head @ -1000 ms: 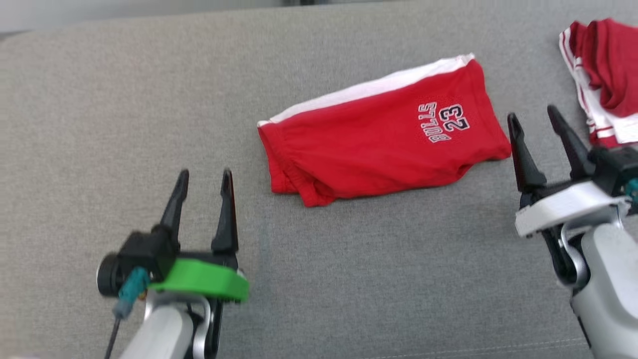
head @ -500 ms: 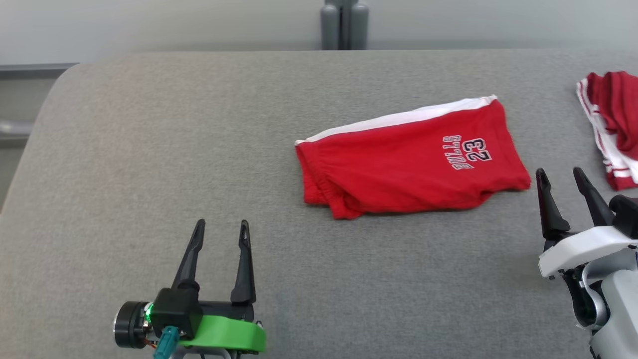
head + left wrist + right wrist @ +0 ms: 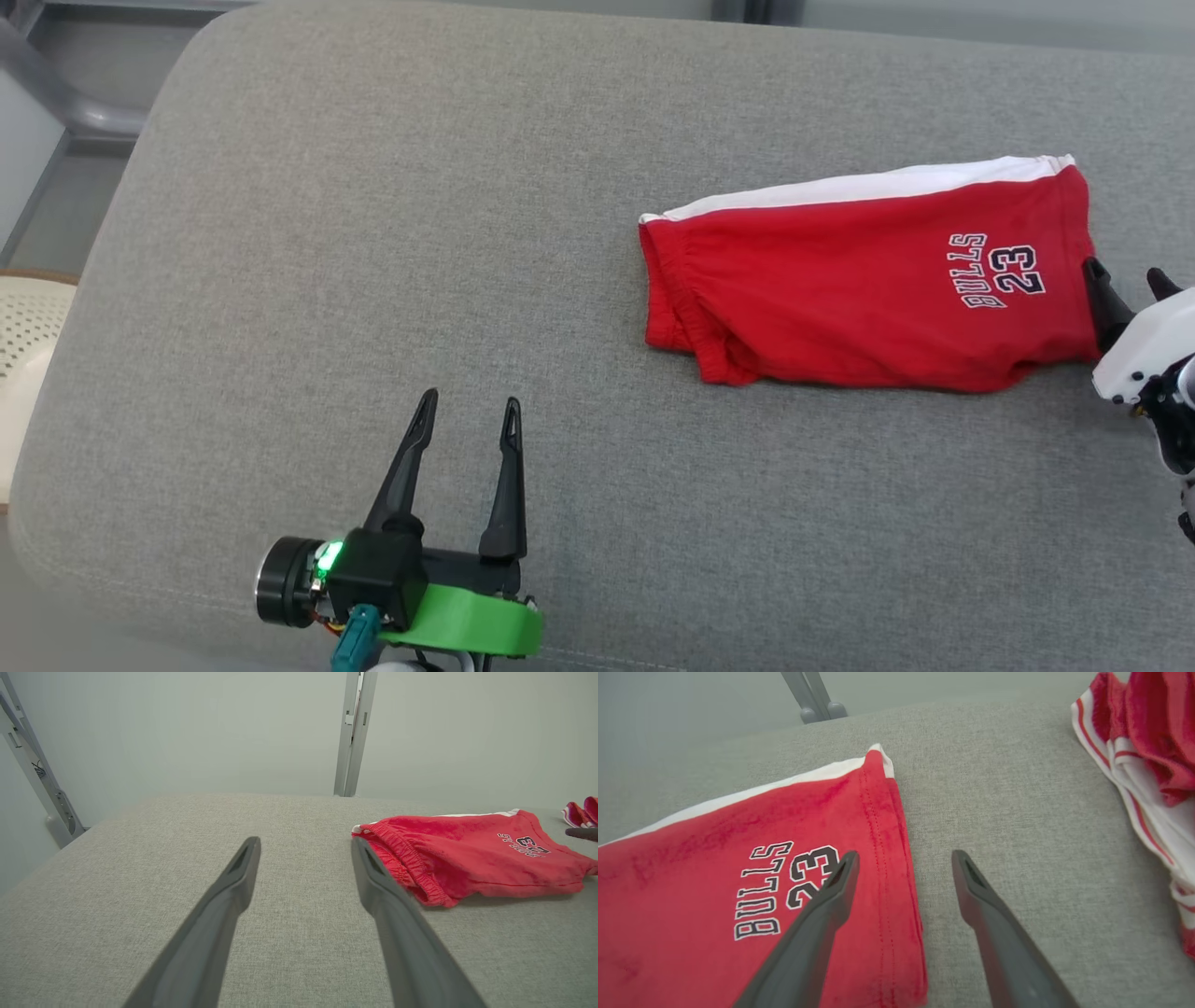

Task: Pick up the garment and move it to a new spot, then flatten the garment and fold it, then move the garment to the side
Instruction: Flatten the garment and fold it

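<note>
The garment (image 3: 868, 280) is a pair of red shorts with a white side stripe and "BULLS 23" print. It lies folded flat on the grey padded table (image 3: 373, 233), right of centre. My left gripper (image 3: 470, 401) hovers open and empty near the front edge, well left of the waistband (image 3: 397, 858). My right gripper (image 3: 1124, 271) is open at the shorts' right hem. In the right wrist view its left finger (image 3: 822, 905) lies over the printed leg and its right finger over bare table, so the right gripper (image 3: 906, 855) straddles the hem.
A second red-and-white garment (image 3: 1148, 742) lies bunched further right on the table. The table's rounded left corner (image 3: 187, 56) drops off toward a cream perforated object (image 3: 23, 327). A grey metal post (image 3: 352, 732) stands behind the far edge.
The head camera has swung left and down, so the whole picture shifted right. My right gripper now sits closer to the shorts' hem. Both grippers stay open.
</note>
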Motion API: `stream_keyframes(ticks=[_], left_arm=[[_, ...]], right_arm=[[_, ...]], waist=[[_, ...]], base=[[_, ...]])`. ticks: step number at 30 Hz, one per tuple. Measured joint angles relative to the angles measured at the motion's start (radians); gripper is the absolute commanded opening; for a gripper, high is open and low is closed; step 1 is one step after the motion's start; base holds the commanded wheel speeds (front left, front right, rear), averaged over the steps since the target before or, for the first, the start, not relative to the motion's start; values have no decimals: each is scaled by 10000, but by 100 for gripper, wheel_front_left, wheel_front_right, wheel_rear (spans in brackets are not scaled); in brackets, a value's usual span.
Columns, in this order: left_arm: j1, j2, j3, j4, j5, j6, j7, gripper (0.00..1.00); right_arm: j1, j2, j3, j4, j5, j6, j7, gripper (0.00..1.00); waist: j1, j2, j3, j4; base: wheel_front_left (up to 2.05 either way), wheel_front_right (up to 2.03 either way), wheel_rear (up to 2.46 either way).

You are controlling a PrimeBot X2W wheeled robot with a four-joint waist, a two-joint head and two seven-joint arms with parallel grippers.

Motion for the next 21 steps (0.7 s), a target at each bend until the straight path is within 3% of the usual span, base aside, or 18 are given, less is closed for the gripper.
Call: stream_keyframes(ticks=[10, 11, 12, 13, 21], left_arm=[[-504, -6, -673, -19, -153, 125, 2, 100], [-547, -8, -723, -17, -163, 132, 0, 100], [-586, -8, -763, -19, -180, 169, 0, 100], [-595, -8, -779, -17, -182, 196, 0, 100], [-610, -12, -646, 88, -207, 249, 0, 100]], right_arm=[[-1565, -407, 332, 1425, 426, 0, 1212, 100], [-1673, -410, 368, 1494, 499, 0, 1306, 86], [-1733, -389, 414, 1515, 623, -4, 1398, 52], [-1753, -414, 481, 1505, 694, -4, 1421, 1], [-1370, -541, 1367, 980, 1076, 15, 1093, 0]], waist=[[0, 0, 952, 477], [0, 0, 1026, 517], [0, -1, 1089, 554], [0, 0, 1131, 577], [0, 0, 1058, 287]], base=[[0, 0, 0], [0, 0, 0], [0, 0, 0], [0, 0, 0], [0, 0, 0]])
